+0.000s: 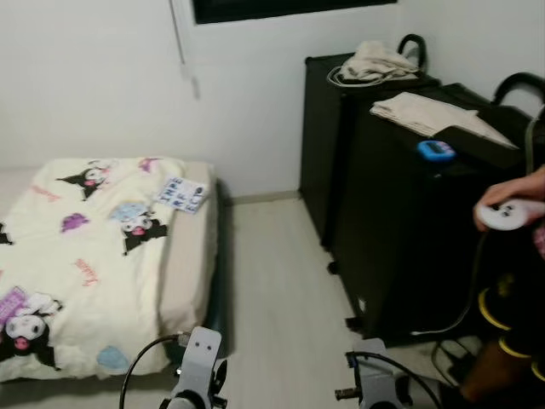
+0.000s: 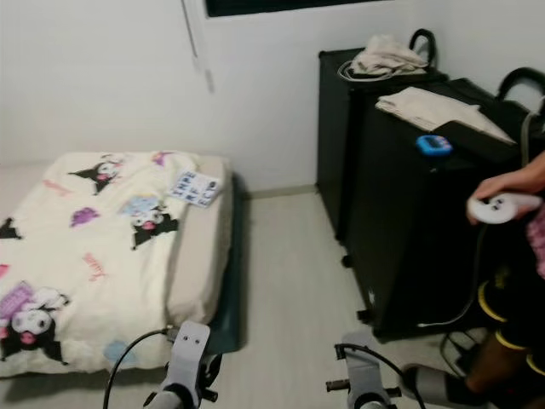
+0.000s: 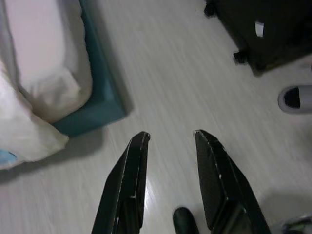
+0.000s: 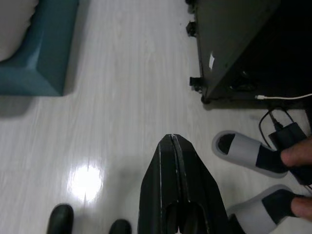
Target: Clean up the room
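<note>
Both grippers hang low over the pale floor: left gripper (image 3: 170, 139) with fingers apart, right gripper (image 4: 173, 141) with fingers pressed together, each holding nothing. I judge the tidying is only starting. Soft cartoon-print bedding (image 1: 85, 256) lies rumpled; folded cloths (image 1: 426, 115) rest on glossy black cabinets (image 1: 400, 221).

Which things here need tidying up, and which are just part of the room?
To tidy: leaflet on the bed; crumpled cloth, folded cloth and blue gadget atop the black cabinets.

Just there: bed, black cabinets, person's hand with controller, slippers.
</note>
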{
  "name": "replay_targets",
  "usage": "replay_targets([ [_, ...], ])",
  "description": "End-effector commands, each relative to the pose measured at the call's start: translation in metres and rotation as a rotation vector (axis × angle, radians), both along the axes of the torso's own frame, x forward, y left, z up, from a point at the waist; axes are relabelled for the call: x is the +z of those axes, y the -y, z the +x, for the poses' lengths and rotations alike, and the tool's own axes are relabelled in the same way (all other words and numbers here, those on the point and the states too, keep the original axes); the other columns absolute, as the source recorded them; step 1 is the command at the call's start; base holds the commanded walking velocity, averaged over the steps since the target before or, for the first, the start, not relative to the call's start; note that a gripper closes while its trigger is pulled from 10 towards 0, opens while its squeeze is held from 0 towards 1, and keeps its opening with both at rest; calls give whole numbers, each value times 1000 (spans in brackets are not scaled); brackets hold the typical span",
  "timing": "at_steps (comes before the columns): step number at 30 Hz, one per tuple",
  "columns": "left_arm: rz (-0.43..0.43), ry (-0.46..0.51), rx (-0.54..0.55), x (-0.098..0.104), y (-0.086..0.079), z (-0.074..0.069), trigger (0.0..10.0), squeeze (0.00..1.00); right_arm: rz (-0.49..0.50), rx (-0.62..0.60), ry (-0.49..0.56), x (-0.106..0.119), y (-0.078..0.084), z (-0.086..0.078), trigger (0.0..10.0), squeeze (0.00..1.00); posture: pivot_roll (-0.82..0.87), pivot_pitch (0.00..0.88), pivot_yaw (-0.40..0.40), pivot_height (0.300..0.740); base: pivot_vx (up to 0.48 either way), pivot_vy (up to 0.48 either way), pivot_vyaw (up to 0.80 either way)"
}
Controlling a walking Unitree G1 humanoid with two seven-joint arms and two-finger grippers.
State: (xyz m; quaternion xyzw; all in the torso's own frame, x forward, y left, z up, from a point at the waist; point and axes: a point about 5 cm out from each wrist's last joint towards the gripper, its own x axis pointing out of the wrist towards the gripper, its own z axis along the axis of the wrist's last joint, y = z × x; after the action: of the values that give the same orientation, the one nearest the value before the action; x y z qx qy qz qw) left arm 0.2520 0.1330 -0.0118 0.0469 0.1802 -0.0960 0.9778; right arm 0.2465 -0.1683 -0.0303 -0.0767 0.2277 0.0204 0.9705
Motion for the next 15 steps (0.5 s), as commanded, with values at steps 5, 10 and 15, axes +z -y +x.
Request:
replay_targets([
  [5,0,-22,15,-4,-3,-4,10000,0,7,-2,-25,-5,-1,-6,10000,0,-40,124,43,740,0,0,0],
  [10,-3,-4,-14,-1,0,-3,10000,0,6,-1,-27,-5,0,-6,10000,0,-38,127,41,740,0,0,0],
  [15,-15,26,-30,3,3,-2,10000,0,6,-1,-27,-5,0,-6,10000,0,-39,129,40,740,0,0,0],
])
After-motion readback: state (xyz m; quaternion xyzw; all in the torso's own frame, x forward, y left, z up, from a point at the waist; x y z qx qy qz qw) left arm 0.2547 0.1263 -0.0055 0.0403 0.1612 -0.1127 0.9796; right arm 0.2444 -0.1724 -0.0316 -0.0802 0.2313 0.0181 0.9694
